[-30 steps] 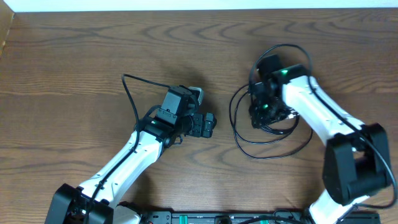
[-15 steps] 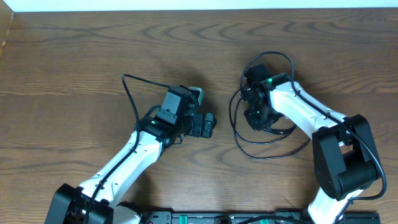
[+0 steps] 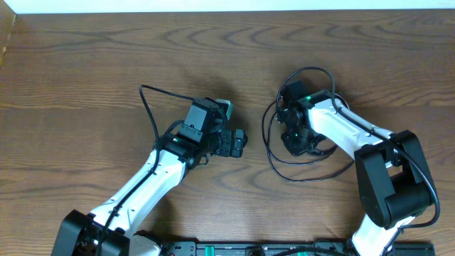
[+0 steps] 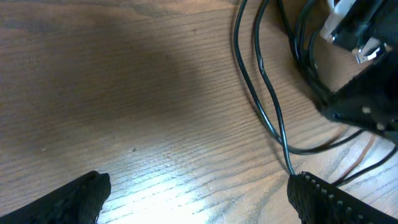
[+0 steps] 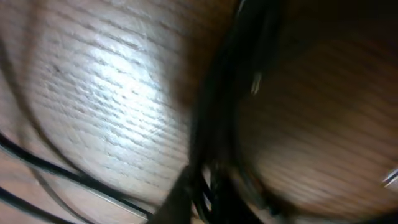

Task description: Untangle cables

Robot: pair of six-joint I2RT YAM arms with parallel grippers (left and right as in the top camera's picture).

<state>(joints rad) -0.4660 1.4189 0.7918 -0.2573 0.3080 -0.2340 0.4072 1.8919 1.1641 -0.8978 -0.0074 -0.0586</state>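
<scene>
- overhead: the cables lie in loose black loops on the table, right of centre, and the strands cross each other under the right arm.
- the right gripper is down in the middle of the pile. can't tell from here whether its jaws are clamped on a strand.
- the left gripper sits just left of the loops and is not touching them.
- step in hand looks like lifting one strand out of the knot. best to take a single strand, pull slowly, and let the left gripper pin the rest.
- left wrist: the left gripper has its jaws wide apart with nothing between them. the cables run as thin, glossy black lines with a small kink, ahead and to the right.
- right wrist: heavy blur, with the cables showing as a dark bundle close to the lens. jaw state can't be told. no white strand can be made out.
</scene>
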